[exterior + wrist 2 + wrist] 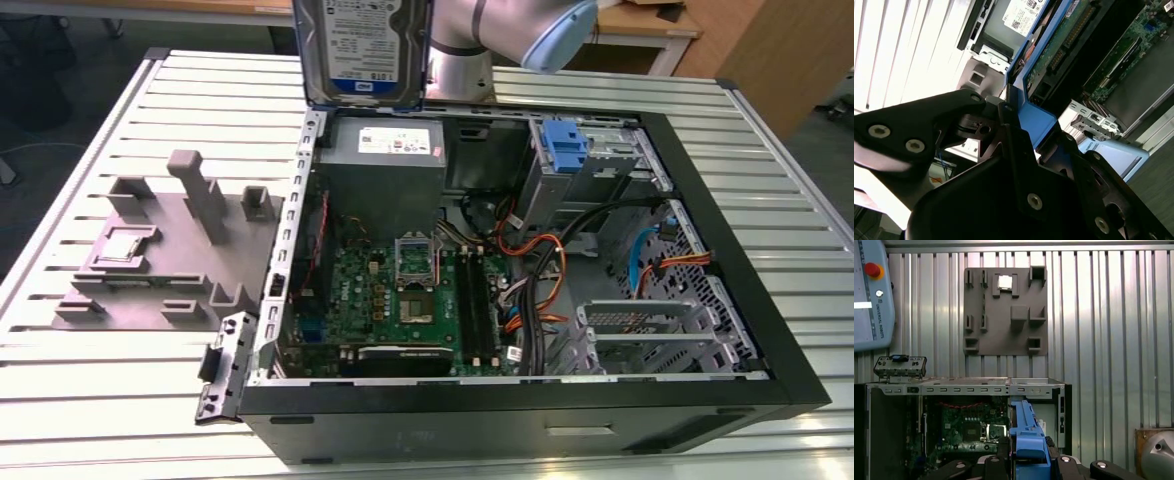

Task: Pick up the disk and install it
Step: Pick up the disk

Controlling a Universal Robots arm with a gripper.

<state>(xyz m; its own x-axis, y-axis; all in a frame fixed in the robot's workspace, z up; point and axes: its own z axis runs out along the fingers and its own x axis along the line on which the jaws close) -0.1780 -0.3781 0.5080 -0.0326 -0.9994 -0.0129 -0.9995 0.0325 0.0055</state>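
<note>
Holds the disk (pixel 363 50) upright in the air on the end of the arm (pixel 501 40), label face turned toward the exterior view. Grips it with the claw (pixel 1009 112), closed tight on the blue carrier rail along one edge, black fingers (pixel 939 120) pressed to either side in the second wrist view. Shows the green circuit-board side of the disk there too. Keeps it clear of the open computer case (pixel 747 300), touching nothing but the claw. Places it, in the exterior view, just above the corner where the grey power supply box (pixel 387 150) sits. Leaves the blue bracket (pixel 563 150) on the metal drive cage toward the exterior view's right, with the motherboard (pixel 414 290) lower in the case. Sets the grey fixture block (pixel 160 250) on the slatted worktop (pixel 107 400) beside the case, at the exterior view's left, well apart from the disk.
</note>
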